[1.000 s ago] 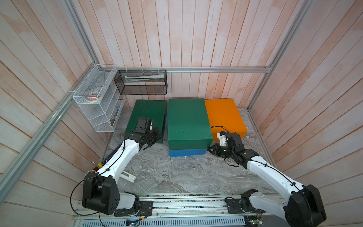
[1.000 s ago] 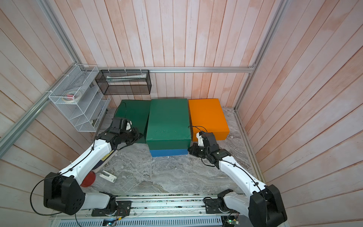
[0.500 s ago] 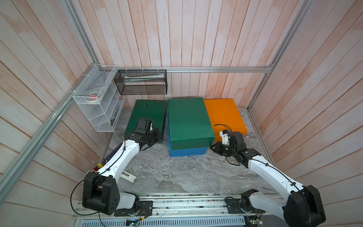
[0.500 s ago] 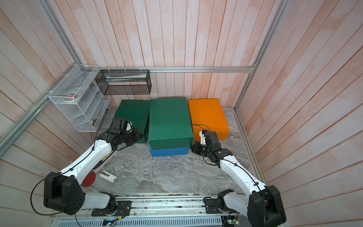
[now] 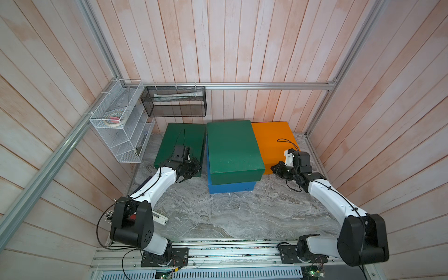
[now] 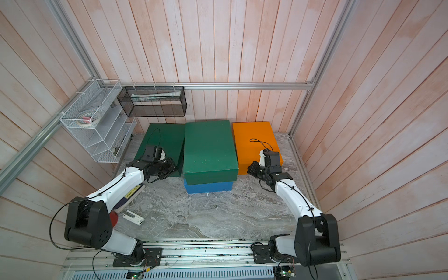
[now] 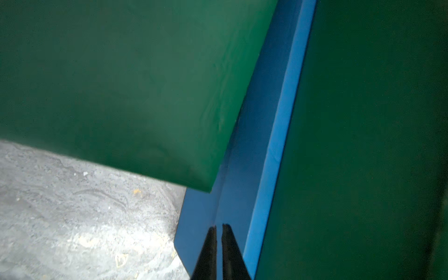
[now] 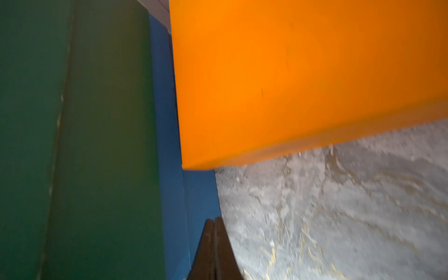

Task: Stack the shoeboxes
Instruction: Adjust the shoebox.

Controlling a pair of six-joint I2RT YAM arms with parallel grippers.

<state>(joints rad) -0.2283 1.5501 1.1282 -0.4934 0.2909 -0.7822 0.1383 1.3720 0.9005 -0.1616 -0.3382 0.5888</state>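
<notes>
Green over blue marks the middle of the table: the upper green shoebox (image 5: pixel 232 148) rests on the blue shoebox (image 5: pixel 231 188), and the left wrist view shows a strip of blue lid (image 7: pixel 278 145) bare along the stack's left side. The second green shoebox (image 5: pixel 179 140) lies on the table just left of the stack. The orange shoebox (image 5: pixel 274 138) lies just right of it, so 2 of the 4 are stacked. The left gripper (image 7: pixel 218 226) sits low by the near right corner of the second green shoebox, its 2 fingers (image 7: pixel 209 249) almost together with only a thin slit between them, holding nothing. Its tips point at the blue shoebox's left wall, and contact cannot be told. The right gripper (image 8: pixel 213 219) hangs low at the stack's right side, just nearer than the orange corner. Its jaws are pressed together and empty, the tips at the line where blue wall meets grey marbled tabletop (image 5: pixel 230 218). A navy book (image 6: pixel 131 194) lies under the left arm, a small white device (image 6: pixel 133 216) beside it. A white wire rack (image 5: pixel 121 126) hangs on the left wall and a black mesh basket (image 5: pixel 174 101) on the far wall.
</notes>
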